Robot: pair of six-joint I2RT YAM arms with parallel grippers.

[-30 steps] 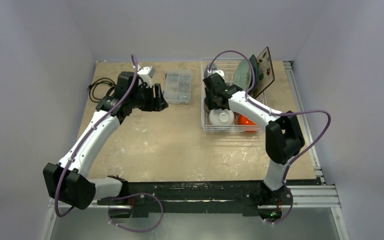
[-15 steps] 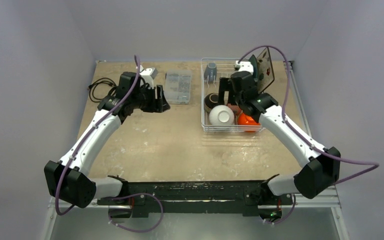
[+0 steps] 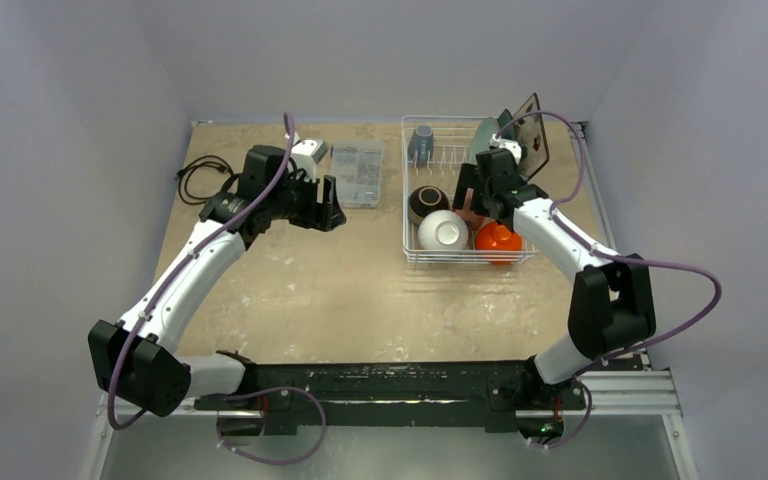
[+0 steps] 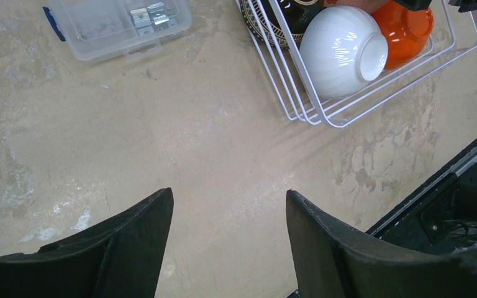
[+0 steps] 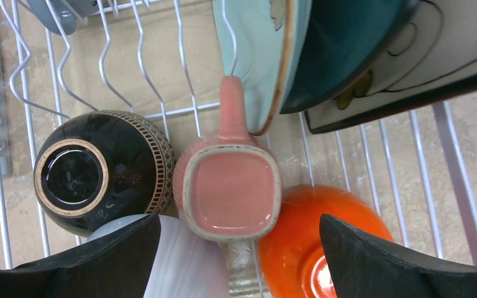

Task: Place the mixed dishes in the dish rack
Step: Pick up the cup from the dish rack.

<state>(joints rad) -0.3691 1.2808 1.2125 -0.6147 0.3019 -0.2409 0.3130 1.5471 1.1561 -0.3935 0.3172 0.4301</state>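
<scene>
Salmon-pink mug (image 5: pixel 230 192) released into dish rack (image 3: pixel 460 260).
Right gripper (image 5: pixel 239 248) is now spread empty above it; loading is judged complete.

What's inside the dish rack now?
Upturned brown bowl, white bowl, orange bowl, salmon-pink mug among them, grey-blue mug in the far-left corner. On edge: pale green plate, half covering the teal plate, then the cream floral plate.

Glossy orange bowl (image 5: pixel 298 243) — white metal wire rack (image 3: pixel 450 158)

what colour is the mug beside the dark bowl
Salmon pink mug, clearest in the right wrist view.
</scene>
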